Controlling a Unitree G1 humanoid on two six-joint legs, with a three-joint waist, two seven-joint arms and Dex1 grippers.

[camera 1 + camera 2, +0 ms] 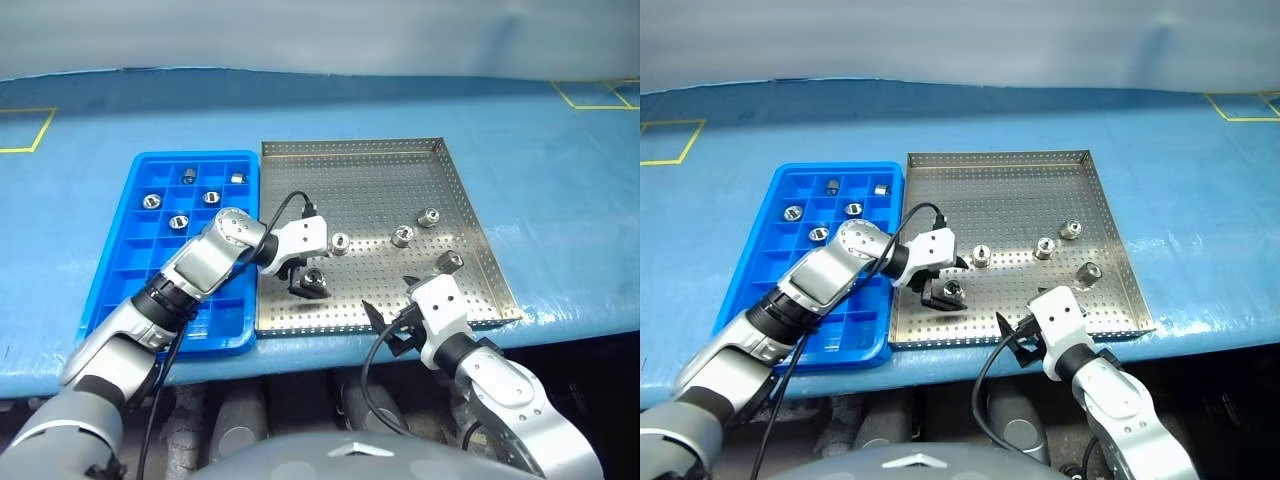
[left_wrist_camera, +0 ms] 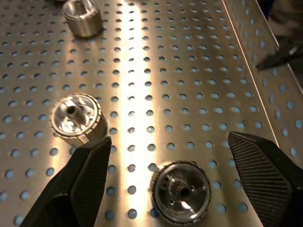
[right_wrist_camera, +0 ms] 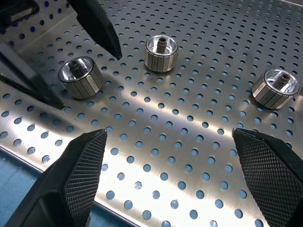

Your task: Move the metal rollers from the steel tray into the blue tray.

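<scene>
Trouble is most likely if the wide-spread left gripper [image 1: 306, 283], poised over one of the metal rollers [image 2: 180, 191] in the steel tray [image 1: 360, 150], gets closed off-centre, since it could be rolled away from the blue tray [image 1: 110, 270].

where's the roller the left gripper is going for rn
In the left eye view that roller lies near the front-left of the steel tray, between the open fingers of the left gripper, with another roller just behind it.

Both head views look down and forward over the steel tray [image 1: 470, 215]; each wrist view sits close above its perforated floor, sharing the rollers [image 3: 161, 53].
</scene>
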